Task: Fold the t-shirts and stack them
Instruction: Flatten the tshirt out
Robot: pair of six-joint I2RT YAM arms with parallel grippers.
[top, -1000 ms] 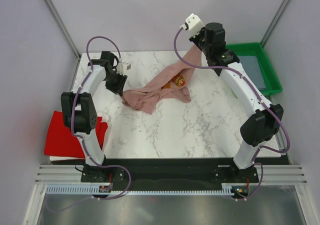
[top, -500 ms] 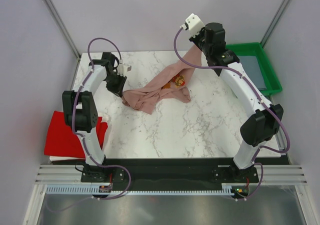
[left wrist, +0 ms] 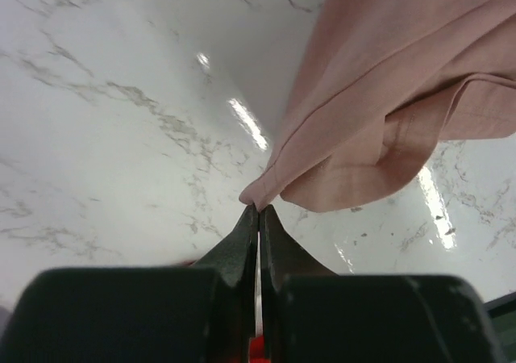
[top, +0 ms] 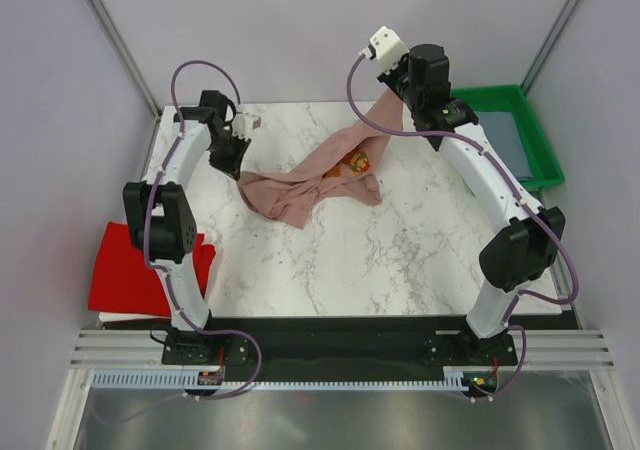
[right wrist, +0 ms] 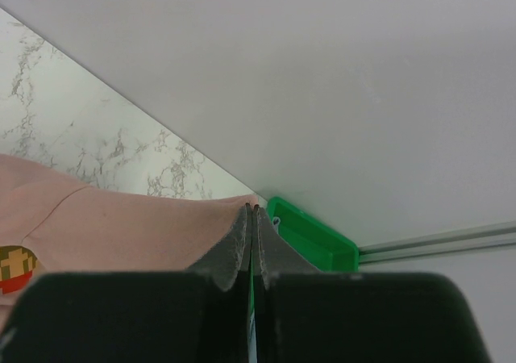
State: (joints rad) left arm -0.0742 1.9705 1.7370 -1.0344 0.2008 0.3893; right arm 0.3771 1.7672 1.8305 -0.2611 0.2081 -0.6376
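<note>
The dusty-pink t-shirt [top: 315, 182] with a small brown-orange graphic hangs stretched between my two grippers over the back of the marble table. My left gripper [top: 238, 169] is shut on its left edge [left wrist: 266, 187], low near the table. My right gripper [top: 386, 82] is shut on its right edge [right wrist: 218, 210], held high. The shirt's middle rests bunched on the table. The red t-shirt [top: 135, 270] lies on the table's front left corner. The grey-blue t-shirt [top: 503, 142] lies in the green tray.
The green plastic tray [top: 538, 130] stands at the back right on the table, also in the right wrist view [right wrist: 310, 235]. Grey walls close in the back and sides. The marble table [top: 380, 260] extends toward the arm bases.
My left gripper has moved a little toward the back with the shirt's edge, pulling that end slightly. The right arm has barely moved.
</note>
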